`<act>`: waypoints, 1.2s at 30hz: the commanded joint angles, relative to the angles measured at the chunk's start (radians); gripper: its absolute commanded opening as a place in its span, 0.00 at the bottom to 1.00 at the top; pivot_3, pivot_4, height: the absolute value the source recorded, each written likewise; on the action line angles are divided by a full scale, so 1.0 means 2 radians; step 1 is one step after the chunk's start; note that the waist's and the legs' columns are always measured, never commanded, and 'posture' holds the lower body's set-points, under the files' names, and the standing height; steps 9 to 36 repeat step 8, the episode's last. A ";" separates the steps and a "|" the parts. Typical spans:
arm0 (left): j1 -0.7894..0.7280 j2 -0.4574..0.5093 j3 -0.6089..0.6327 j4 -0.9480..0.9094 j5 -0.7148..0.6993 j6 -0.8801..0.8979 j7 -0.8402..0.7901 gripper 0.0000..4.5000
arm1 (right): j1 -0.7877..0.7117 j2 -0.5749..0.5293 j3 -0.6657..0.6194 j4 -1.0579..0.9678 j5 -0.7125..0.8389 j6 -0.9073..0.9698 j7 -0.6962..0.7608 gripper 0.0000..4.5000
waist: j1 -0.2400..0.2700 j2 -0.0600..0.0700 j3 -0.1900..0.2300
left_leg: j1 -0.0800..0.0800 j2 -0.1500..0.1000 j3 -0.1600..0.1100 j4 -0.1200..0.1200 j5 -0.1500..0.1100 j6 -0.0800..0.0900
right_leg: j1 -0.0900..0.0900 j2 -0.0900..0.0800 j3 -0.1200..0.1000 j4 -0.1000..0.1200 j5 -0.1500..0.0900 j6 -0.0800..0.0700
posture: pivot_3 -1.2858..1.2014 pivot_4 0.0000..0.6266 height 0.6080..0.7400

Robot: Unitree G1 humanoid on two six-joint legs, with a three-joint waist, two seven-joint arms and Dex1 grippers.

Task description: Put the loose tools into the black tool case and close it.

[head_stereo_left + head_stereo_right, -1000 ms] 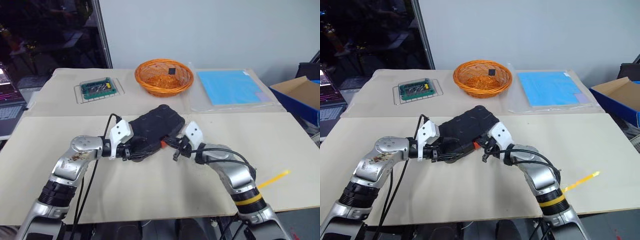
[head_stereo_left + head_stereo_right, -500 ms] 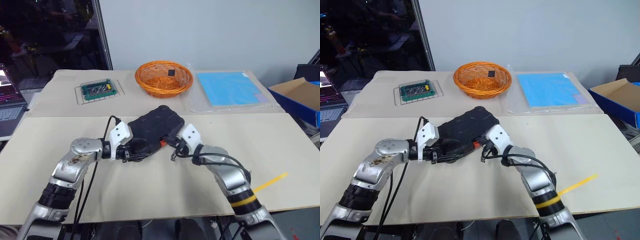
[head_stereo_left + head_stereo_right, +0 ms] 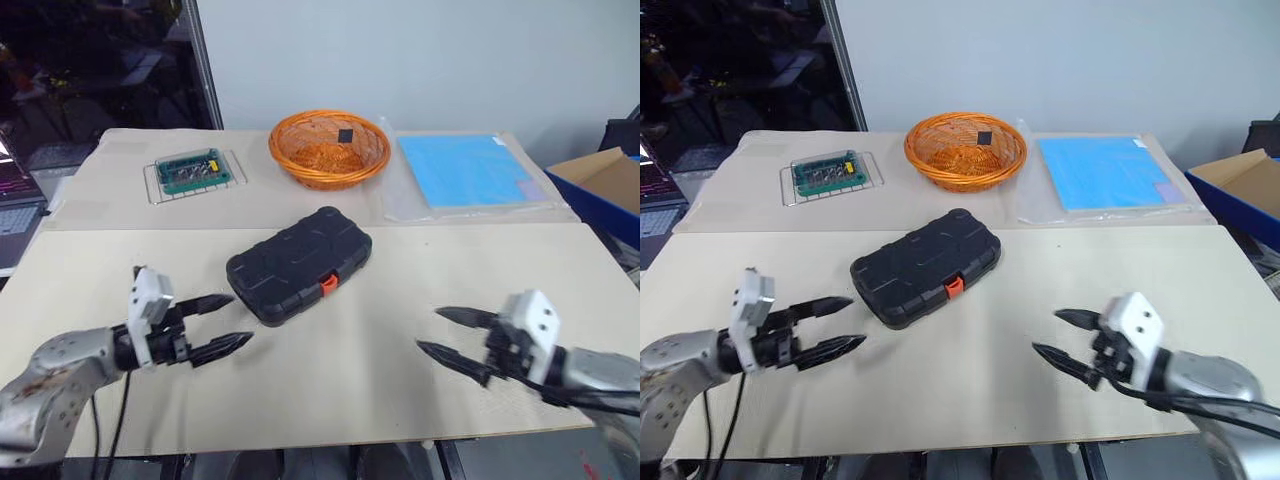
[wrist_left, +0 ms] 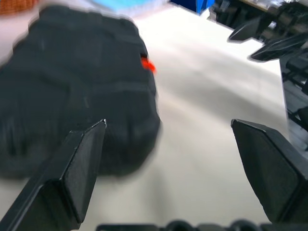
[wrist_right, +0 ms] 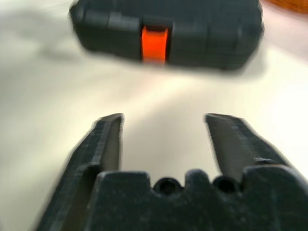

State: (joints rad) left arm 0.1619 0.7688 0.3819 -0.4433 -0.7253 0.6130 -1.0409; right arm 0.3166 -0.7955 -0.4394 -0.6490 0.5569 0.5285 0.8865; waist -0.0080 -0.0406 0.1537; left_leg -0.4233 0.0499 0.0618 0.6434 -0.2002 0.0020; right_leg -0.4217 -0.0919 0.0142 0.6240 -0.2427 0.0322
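The bench [image 3: 560, 290] carried the black tool case [image 3: 299, 265], closed, lying mid-bench with its orange latch [image 3: 327, 285] facing the robot. The left hand [image 3: 226, 323] and right hand [image 3: 437, 333] hovered either side, well apart from it, fingers spread and empty.

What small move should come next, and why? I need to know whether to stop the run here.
Probably none beyond resting the arms: the black tool case lies shut on the table with its orange latch down, and the left hand and right hand are open and apart from it.
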 commanded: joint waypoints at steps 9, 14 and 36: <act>0.098 0.007 0.054 -0.013 0.016 -0.051 -0.019 1.00 | 0.074 0.008 -0.121 -0.035 0.021 -0.017 0.022 0.99 | 0.003 0.000 0.000 | 0.003 0.000 0.000 0.001 -0.002 -0.004 | 0.000 -0.001 0.000 0.000 0.001 -0.001 | 0.52 0.24 1.00; 0.098 0.007 0.054 -0.013 0.016 -0.051 -0.019 1.00 | 0.074 0.008 -0.121 -0.035 0.021 -0.017 0.022 0.99 | 0.003 0.000 0.000 | 0.003 0.000 0.000 0.001 -0.002 -0.004 | 0.000 -0.001 0.000 0.000 0.001 -0.001 | 0.52 0.24 1.00; 0.098 0.007 0.054 -0.013 0.016 -0.051 -0.019 1.00 | 0.074 0.008 -0.121 -0.035 0.021 -0.017 0.022 0.99 | 0.003 0.000 0.000 | 0.003 0.000 0.000 0.001 -0.002 -0.004 | 0.000 -0.001 0.000 0.000 0.001 -0.001 | 0.52 0.24 1.00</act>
